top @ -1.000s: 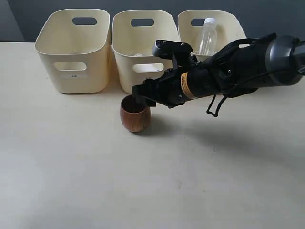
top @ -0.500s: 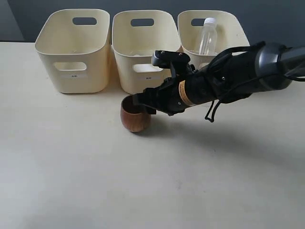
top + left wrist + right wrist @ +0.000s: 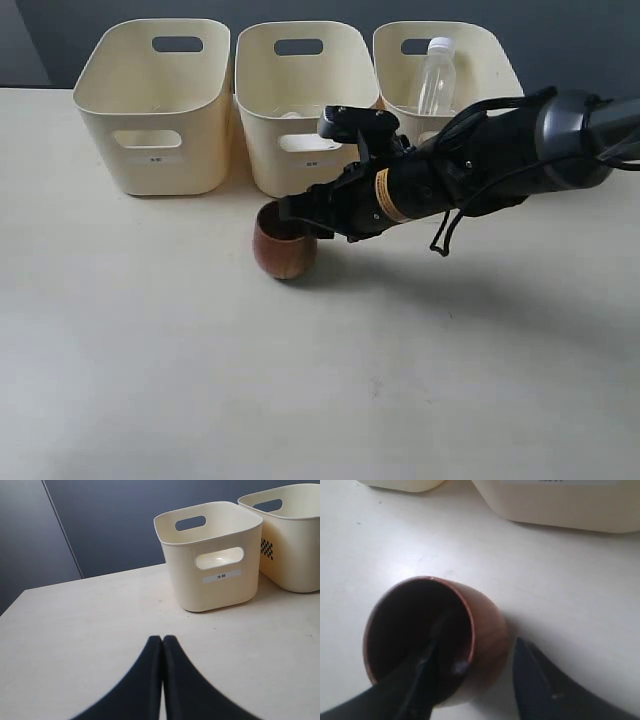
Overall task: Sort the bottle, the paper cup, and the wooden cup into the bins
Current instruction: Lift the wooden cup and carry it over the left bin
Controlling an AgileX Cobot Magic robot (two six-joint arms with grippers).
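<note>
The wooden cup [image 3: 284,246] stands upright on the table in front of the middle bin [image 3: 262,120]. My right gripper [image 3: 303,213] is open at the cup's rim. In the right wrist view one finger [image 3: 426,672] reaches inside the wooden cup [image 3: 489,625] and the other finger [image 3: 536,680] is outside, a small gap from the wall; my right gripper [image 3: 479,642] straddles that wall. The bottle [image 3: 436,78] stands in the right bin [image 3: 497,62]. The left bin [image 3: 150,130] looks empty. The paper cup is not visible. My left gripper [image 3: 163,639] is shut on nothing, high over the table.
The three bins stand in a row along the table's far side. In the left wrist view the left bin [image 3: 210,587] with its label is ahead, the middle bin [image 3: 295,555] beside it. The dark right arm [image 3: 500,160] stretches across in front of the right bin.
My right gripper has dropped a little and settled at the wooden cup's rim. The cup has not moved.
</note>
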